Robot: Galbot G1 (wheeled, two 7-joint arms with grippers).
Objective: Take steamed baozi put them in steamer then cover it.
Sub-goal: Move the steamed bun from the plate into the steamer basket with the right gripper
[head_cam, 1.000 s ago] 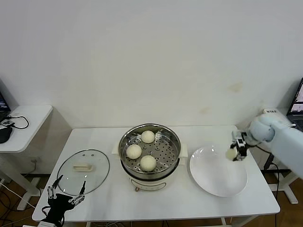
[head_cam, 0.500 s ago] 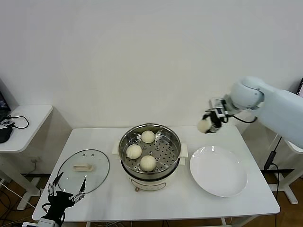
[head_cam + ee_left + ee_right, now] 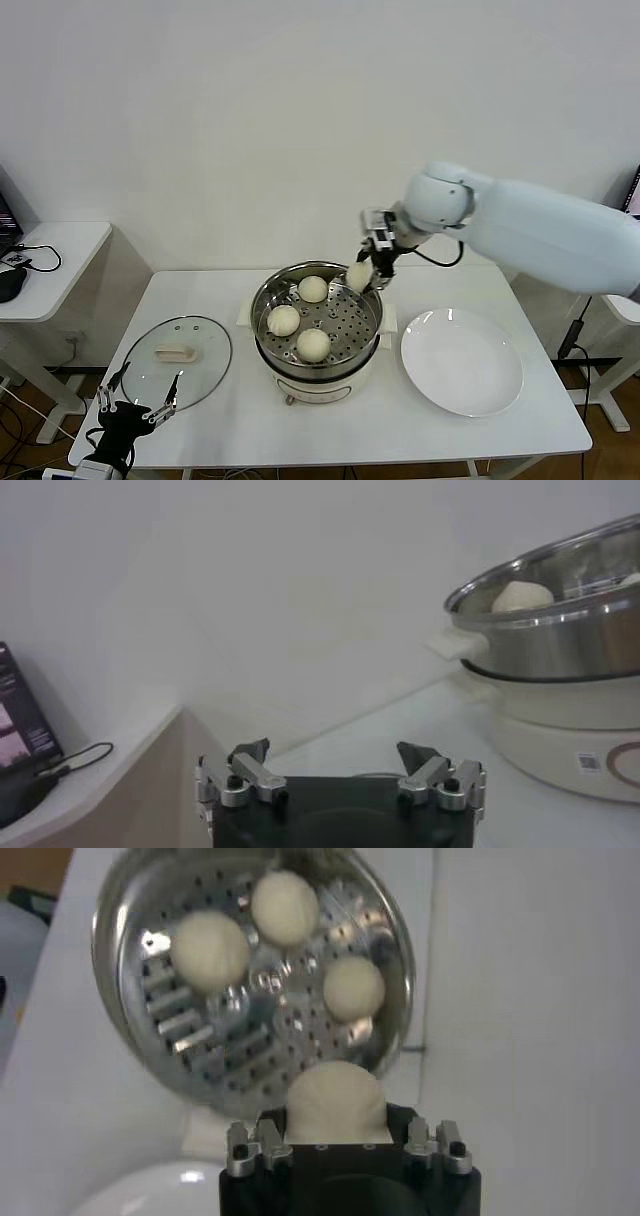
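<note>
Right gripper [image 3: 366,268] clenched on a baozi [image 3: 358,275], above the steamer's [image 3: 316,318] back right rim. Three buns [image 3: 313,288] lie in its tray. Cover [image 3: 177,362] rests on table [image 3: 240,425], left. Left gripper [image 3: 137,397] released, at table's front-left corner.

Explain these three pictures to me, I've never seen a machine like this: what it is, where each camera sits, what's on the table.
It is a robot with two arms, each ending in a pincer. One camera looks down from its head; the other two sit on its wrists. On the white table stand a steel steamer with three buns inside, an empty white plate on the robot's right and a glass lid on its left. The right pincer holds the fourth bun over the steamer's far right rim. The left pincer waits open, low by the table's near left edge.
</note>
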